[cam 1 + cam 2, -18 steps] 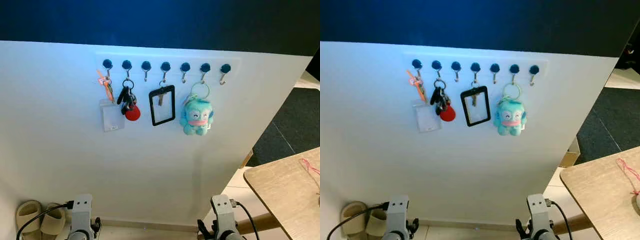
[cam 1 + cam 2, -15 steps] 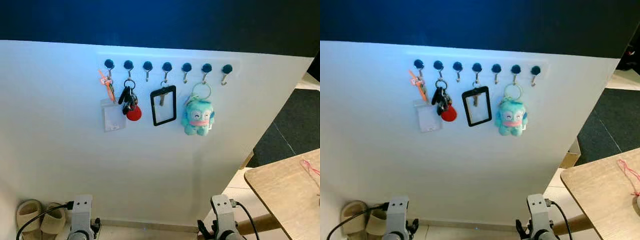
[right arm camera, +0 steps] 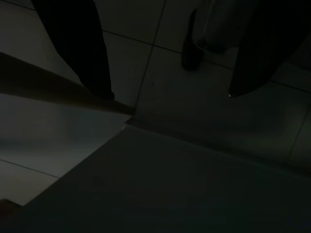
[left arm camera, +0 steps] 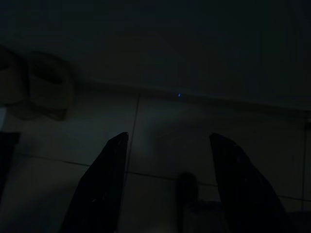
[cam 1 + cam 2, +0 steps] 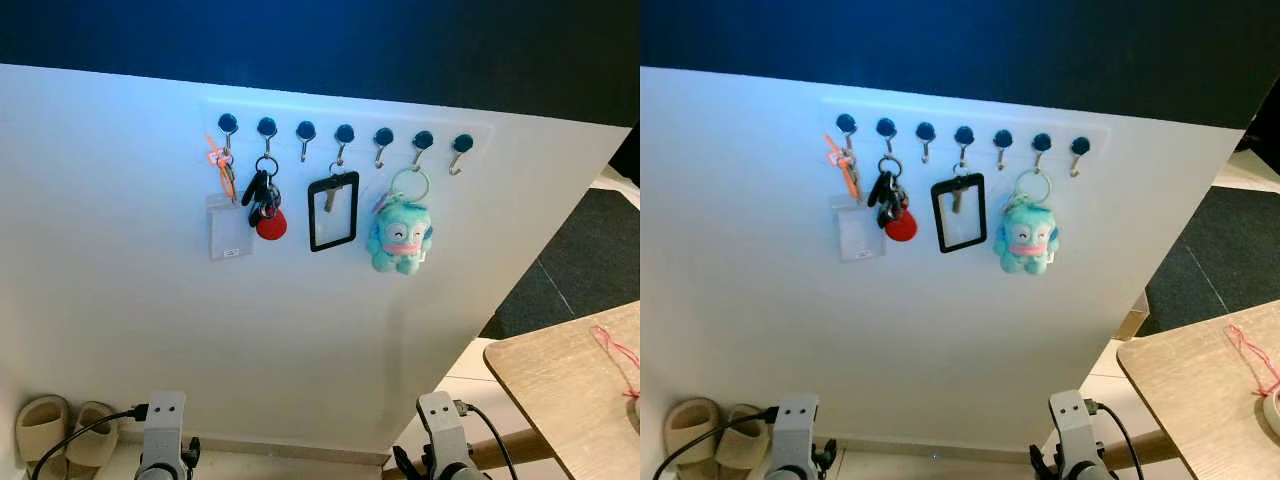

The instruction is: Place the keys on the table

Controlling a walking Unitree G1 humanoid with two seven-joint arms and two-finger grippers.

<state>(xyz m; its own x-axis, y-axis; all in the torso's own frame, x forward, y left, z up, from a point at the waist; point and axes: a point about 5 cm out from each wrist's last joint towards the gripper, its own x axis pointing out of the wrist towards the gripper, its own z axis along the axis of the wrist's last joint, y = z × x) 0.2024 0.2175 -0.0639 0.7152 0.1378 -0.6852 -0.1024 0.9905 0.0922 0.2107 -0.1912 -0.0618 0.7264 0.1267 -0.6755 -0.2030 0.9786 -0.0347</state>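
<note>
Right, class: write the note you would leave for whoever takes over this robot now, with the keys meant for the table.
Left gripper: open, holding nothing, hanging low over the floor tiles.
Right gripper: open, holding nothing, also low over the floor.
Keys: on the second hook from the left of the wall rack, with a red tag.
Table: low to the robot's right.
Done: nothing yet.
Left: reach up, lift the keys off, turn to the table, set them down.

The table (image 5: 560,380) is cut off at the picture's edge.
</note>
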